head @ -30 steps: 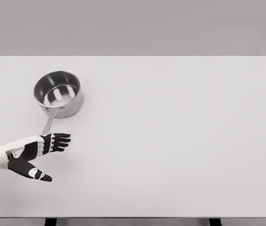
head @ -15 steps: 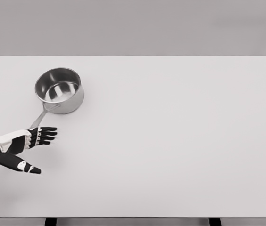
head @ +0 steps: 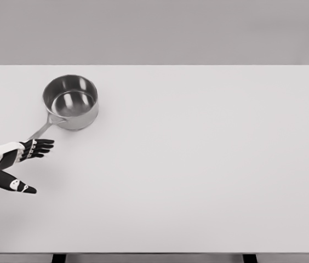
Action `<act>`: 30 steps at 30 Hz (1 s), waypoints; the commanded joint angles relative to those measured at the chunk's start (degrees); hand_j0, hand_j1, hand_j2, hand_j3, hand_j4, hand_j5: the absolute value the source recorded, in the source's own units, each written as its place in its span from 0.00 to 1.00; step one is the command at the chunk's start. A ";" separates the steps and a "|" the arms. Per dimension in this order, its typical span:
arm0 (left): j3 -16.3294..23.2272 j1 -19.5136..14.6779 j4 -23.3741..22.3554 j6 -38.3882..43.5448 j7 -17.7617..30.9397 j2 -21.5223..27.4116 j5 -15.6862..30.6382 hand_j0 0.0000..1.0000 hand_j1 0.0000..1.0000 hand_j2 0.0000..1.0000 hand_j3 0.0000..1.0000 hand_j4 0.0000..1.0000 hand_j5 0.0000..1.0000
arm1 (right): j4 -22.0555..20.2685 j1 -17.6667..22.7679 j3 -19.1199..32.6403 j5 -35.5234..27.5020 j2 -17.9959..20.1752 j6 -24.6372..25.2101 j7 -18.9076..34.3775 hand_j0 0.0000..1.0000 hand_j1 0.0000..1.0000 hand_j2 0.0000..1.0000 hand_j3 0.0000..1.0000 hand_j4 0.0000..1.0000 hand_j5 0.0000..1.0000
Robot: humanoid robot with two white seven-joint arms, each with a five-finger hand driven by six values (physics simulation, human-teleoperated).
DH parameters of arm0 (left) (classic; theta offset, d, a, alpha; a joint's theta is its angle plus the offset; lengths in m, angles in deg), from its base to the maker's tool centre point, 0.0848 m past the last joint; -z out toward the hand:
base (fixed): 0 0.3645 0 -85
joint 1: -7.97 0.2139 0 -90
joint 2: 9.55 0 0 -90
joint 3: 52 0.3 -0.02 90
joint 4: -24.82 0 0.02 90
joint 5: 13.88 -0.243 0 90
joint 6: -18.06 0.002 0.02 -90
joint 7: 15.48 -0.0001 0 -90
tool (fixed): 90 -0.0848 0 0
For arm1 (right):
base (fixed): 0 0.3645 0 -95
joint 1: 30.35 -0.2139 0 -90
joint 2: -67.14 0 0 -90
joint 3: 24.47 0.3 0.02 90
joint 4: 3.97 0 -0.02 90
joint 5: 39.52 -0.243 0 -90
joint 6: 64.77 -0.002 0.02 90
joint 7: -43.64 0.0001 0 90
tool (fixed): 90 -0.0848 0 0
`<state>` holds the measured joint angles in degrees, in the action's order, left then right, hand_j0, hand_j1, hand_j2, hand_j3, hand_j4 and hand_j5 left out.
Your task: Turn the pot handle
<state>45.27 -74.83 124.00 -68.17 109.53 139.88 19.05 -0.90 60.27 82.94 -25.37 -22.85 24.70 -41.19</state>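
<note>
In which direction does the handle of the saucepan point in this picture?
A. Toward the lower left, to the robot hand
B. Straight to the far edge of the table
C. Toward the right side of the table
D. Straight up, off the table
A: the handle leaves the saucepan at its lower left and runs down to the fingers of the left robot hand.

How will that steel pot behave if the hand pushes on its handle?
The pot looks rigid metal with a flat base, so it should probably pivot and slide rather than tip. Its handle is thin and smooth, so the left hand may slip off.
</note>
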 commanded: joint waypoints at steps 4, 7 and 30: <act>-0.67 0.00 -1.18 -0.08 -0.01 0.07 -0.67 1.00 1.00 1.00 1.00 1.00 1.00 | 0.00 0.00 0.00 0.00 0.00 0.00 0.01 1.00 1.00 1.00 1.00 1.00 1.00; -1.11 0.09 -1.18 -0.08 -0.01 0.16 -0.67 1.00 1.00 1.00 1.00 1.00 1.00 | 0.00 0.00 0.00 0.00 0.00 0.00 0.01 1.00 1.00 1.00 1.00 1.00 1.00; -5.16 -0.18 -0.48 -0.08 -0.01 2.36 -5.51 1.00 1.00 1.00 1.00 1.00 1.00 | 0.00 0.00 0.00 0.00 0.00 0.00 0.01 1.00 1.00 1.00 1.00 1.00 1.00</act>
<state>40.53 -75.09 123.43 -68.24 109.53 141.83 13.67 -0.90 60.27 82.94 -25.37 -22.85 24.70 -41.19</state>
